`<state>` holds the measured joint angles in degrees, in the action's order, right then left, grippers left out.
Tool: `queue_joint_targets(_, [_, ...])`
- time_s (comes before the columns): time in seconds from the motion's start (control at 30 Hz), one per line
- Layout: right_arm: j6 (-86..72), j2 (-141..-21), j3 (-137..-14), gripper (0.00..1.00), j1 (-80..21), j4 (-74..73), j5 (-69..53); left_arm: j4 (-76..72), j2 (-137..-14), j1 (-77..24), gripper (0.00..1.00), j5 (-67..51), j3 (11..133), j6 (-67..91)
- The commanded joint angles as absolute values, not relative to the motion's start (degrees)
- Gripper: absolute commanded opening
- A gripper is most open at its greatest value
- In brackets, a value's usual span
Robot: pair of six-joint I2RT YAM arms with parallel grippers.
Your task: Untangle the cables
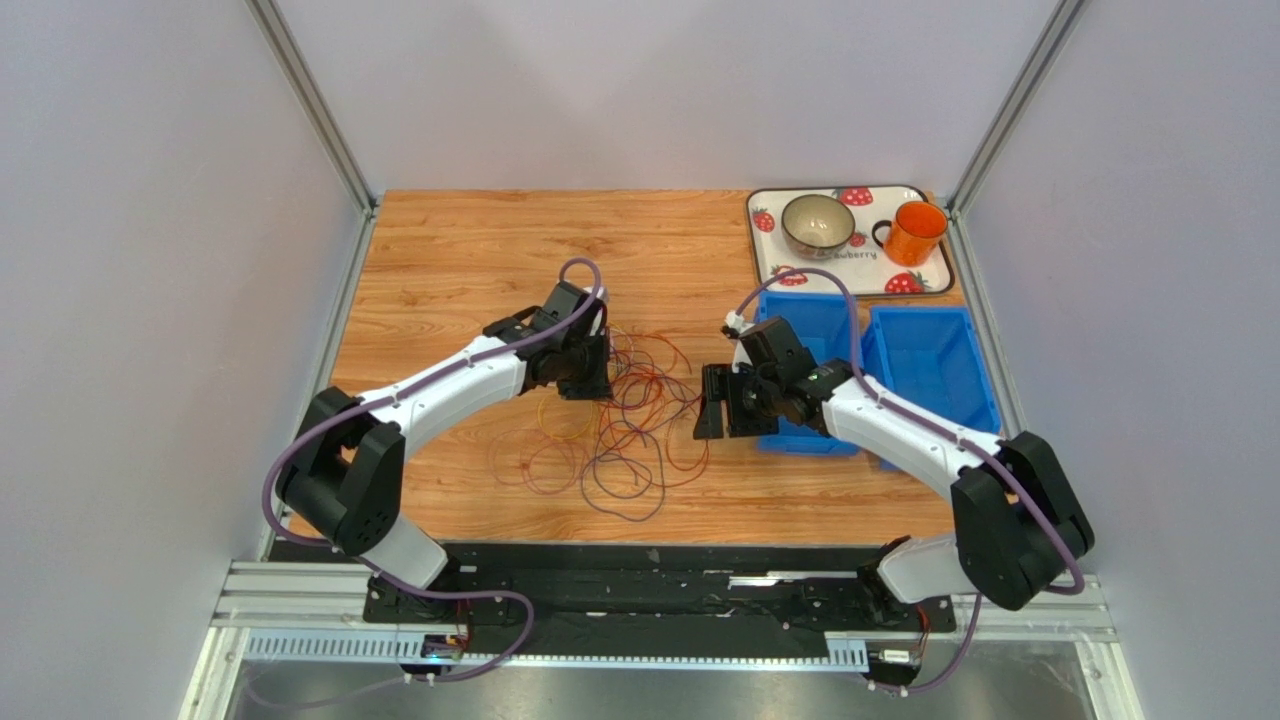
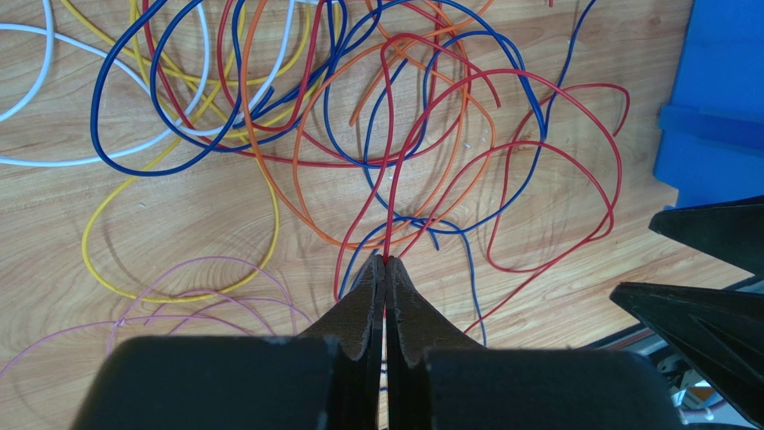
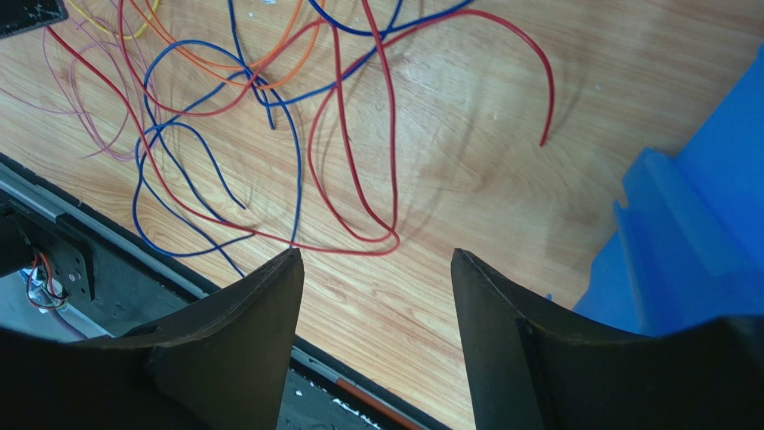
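Cables [image 1: 616,428]: one loose tangle on the tabletop [image 1: 451,255], lying between the two grippers. Six colours seen: white, yellow, blue, orange, red, pink. Strands per colour cannot be counted. Left gripper [image 2: 386,262] is pinched tight on one red cable [image 2: 389,206]; the rest of the tangle fans out ahead of its tips. Right gripper [image 3: 377,253] stands wide, holding nothing, with red and blue loops ahead of it. Two blue bins [image 1: 932,368] sit beside it, on the side away from the tangle.
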<state>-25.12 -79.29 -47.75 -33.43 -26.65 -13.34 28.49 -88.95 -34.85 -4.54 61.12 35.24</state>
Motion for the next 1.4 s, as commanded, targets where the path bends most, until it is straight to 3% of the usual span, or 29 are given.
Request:
queue_joint_targets(0.0, [-24.08,-82.00,-50.71,0.65,-34.63,-22.77,-12.40,27.68,-89.12,-35.07,0.00,-4.48,61.61,33.66])
queue_joint_targets(0.3, [-23.47,-85.34,-53.61,0.63,-36.21,-25.04,-7.83,28.47,-88.33,-35.07,0.00,-4.04,61.61,33.40])
queue_joint_targets(0.7, [-24.34,-77.62,-51.15,0.63,-36.30,-33.92,3.07,29.36,-87.45,-35.07,0.00,-3.16,61.87,32.96])
queue_joint_targets(0.97, [-26.10,-72.42,-51.42,0.64,-36.74,-31.92,-4.91,29.36,-87.19,-35.16,0.00,-3.08,61.79,33.05])
queue_joint_targets(1.37, [-23.03,-83.84,-58.09,0.66,-38.58,-30.68,-1.67,29.79,-86.13,-35.16,0.00,-2.90,61.26,32.78])
